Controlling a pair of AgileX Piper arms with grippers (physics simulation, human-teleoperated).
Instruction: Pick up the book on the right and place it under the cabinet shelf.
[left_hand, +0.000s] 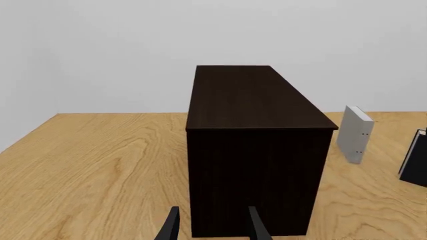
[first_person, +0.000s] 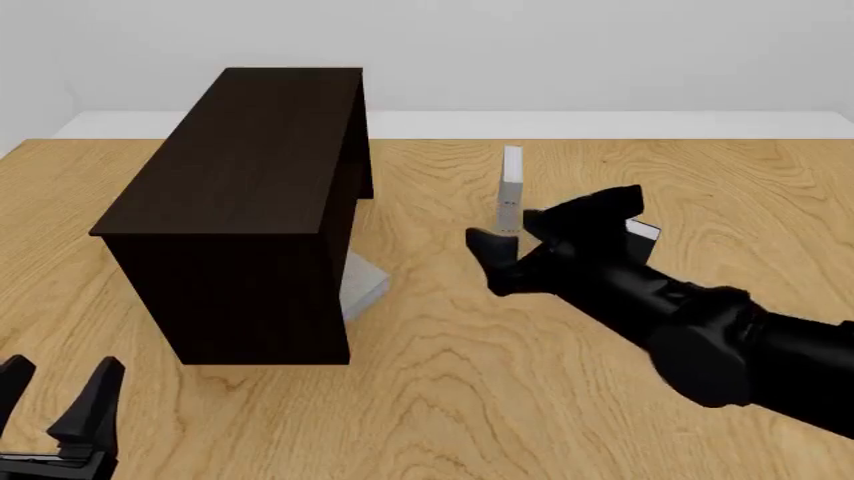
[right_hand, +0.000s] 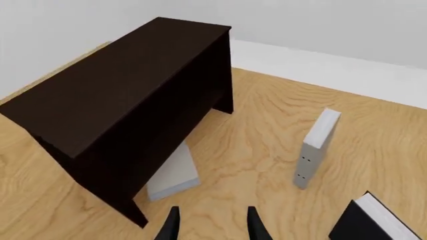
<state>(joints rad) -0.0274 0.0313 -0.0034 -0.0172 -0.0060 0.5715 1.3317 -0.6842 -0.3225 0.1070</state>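
The book (first_person: 510, 190) stands upright on the table (first_person: 441, 400), right of the cabinet (first_person: 240, 210) and apart from it. The right gripper (first_person: 514, 245) hovers just near it, fingers spread, holding nothing. A black book (right_hand: 370, 220) stands near the right arm. Another grey book (right_hand: 172, 172) lies partly under the cabinet. The left gripper (first_person: 56, 395) waits spread and empty at the near left.
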